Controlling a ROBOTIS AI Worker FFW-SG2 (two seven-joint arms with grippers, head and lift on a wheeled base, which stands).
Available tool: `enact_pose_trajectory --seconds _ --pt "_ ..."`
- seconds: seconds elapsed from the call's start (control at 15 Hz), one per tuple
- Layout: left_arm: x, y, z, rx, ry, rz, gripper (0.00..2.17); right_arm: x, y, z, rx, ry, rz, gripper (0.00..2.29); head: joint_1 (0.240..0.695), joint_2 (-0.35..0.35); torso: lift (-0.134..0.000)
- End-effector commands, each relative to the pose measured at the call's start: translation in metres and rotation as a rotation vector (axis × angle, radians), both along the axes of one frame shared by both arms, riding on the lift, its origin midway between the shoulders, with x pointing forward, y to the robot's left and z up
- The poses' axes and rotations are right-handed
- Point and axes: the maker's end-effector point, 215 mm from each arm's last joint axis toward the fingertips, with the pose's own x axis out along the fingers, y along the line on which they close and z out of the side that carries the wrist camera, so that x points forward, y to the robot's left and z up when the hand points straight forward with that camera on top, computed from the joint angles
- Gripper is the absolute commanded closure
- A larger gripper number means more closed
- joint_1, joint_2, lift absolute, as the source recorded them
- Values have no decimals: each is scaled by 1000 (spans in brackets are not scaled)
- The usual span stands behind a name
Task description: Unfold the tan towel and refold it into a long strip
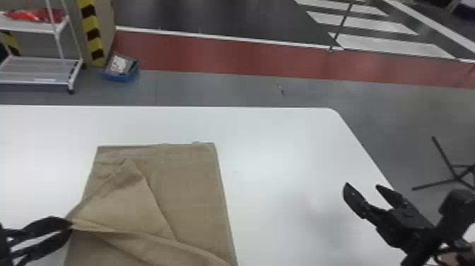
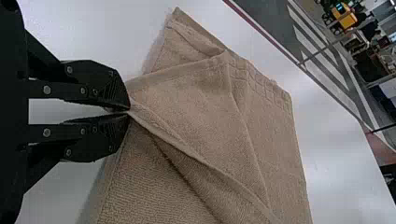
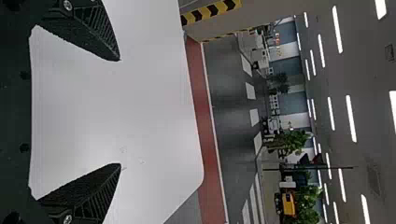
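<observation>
The tan towel lies on the left part of the white table, one layer pulled up and folded over in a slanting flap. At its left side my left gripper is shut on the flap's edge. The left wrist view shows the same towel with its cloth pinched between the tips of my left gripper. Off to the right, apart from the towel, my right gripper is open over the table's right side; in its wrist view the right gripper has nothing between its fingers.
The white table has a rounded far right corner. Beyond it on the floor stand a wheeled rack and a blue bin at the far left. A black stand's legs are at the right.
</observation>
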Motion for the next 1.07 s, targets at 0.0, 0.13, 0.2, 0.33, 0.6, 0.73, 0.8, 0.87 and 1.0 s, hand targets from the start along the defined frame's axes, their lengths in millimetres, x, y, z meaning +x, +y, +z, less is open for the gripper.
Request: enact_pose_trajectory --seconds 0.0,0.13,0.2,0.33,0.6,0.73,0.8,0.87,1.0 --pt "3 1 4 -1 -8 3 1430 17 11 12 -32 -19 48 70 695 -221 -125" --pt "2 3 9 2 -14 1 1430 43 33 18 -173 0 135 70 695 -205 -125" --pt "3 5 14 1 -20 1 1430 59 47 19 -270 17 177 70 695 -180 -125" --pt "1 9 22 3 -29 2 1430 99 90 19 -524 43 306 70 695 -149 -125" --pt "-6 10 23 4 -22 6 1430 162 161 11 -811 69 490 73 695 -38 -125" --pt "-8 11 20 8 -17 10 1430 187 197 1 -906 89 579 73 695 2 -125" --pt "-9 10 19 7 -15 11 1430 194 216 -3 -951 81 643 76 695 19 -125" --pt "-10 10 21 3 -18 16 1430 198 237 -11 -1023 75 720 80 695 56 -125" --pt "-13 9 23 6 -21 23 1430 208 266 -30 -1215 83 829 83 695 90 -125"
